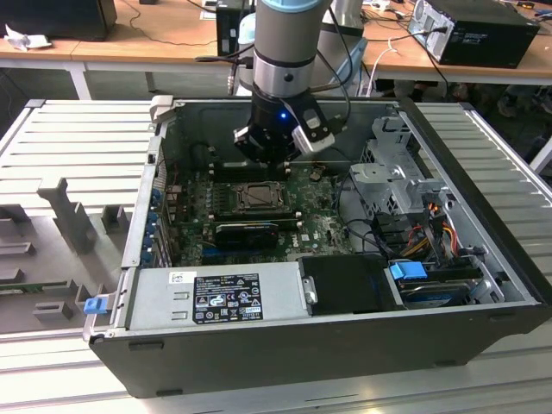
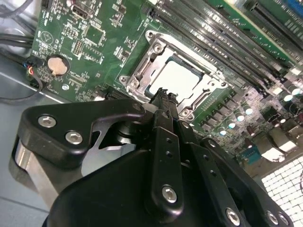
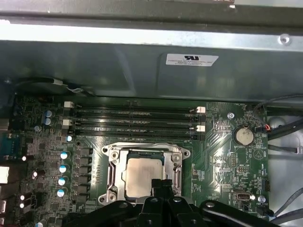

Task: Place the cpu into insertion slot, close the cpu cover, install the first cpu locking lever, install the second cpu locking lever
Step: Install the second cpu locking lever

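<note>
While the cpu [image 3: 143, 176] lies seated in the slot [image 2: 144, 64] under the closed cover [image 3: 176, 169], the gripper [image 2: 163, 97], fingertips pressed together, hovers at its edge; a slip risks scraping the board [image 3: 227, 156], levers unlatched.

cpu [image 3: 140, 176]: dull grey metal, matt top face
cpu cover [image 3: 113, 174]: bright silvery metal frame, glossy
tool [image 2: 163, 100]: black, matt, with shiny screw heads
motherboard [image 3: 222, 161]: green, rough with small parts

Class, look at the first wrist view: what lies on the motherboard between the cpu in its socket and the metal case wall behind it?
In the first wrist view, long black memory slots run across the green board between the cpu and the case wall.
</note>
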{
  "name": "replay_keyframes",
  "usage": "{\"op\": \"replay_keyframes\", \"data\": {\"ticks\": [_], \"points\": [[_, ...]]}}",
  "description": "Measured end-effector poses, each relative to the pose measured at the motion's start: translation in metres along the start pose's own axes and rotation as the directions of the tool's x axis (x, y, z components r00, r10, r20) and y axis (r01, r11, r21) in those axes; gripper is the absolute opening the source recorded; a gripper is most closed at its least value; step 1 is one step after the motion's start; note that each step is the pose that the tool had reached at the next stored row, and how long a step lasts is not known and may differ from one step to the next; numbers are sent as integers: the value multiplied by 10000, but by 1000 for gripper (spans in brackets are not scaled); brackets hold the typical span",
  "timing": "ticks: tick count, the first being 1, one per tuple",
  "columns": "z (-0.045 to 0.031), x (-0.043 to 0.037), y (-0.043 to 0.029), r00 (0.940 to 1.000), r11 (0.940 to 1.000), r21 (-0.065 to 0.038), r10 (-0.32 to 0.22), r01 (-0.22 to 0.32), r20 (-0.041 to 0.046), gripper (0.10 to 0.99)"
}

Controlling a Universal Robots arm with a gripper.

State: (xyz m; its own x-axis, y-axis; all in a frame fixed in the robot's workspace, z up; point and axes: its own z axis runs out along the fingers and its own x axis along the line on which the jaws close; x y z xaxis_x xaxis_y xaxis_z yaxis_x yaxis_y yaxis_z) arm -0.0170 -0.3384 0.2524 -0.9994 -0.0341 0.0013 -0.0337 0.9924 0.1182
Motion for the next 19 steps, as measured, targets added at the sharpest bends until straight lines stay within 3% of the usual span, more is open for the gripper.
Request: {"op": "replay_keyframes", "data": {"ticks": [7, 12, 19], "points": [[-13, 3, -88, 10000, 10000, -1, 0, 0, 0, 106], [-73, 5, -131, 10000, 10000, -1, 1, -1, 0, 106], [-88, 9, -255, 10000, 10000, 0, 0, 0, 0, 106]]}}
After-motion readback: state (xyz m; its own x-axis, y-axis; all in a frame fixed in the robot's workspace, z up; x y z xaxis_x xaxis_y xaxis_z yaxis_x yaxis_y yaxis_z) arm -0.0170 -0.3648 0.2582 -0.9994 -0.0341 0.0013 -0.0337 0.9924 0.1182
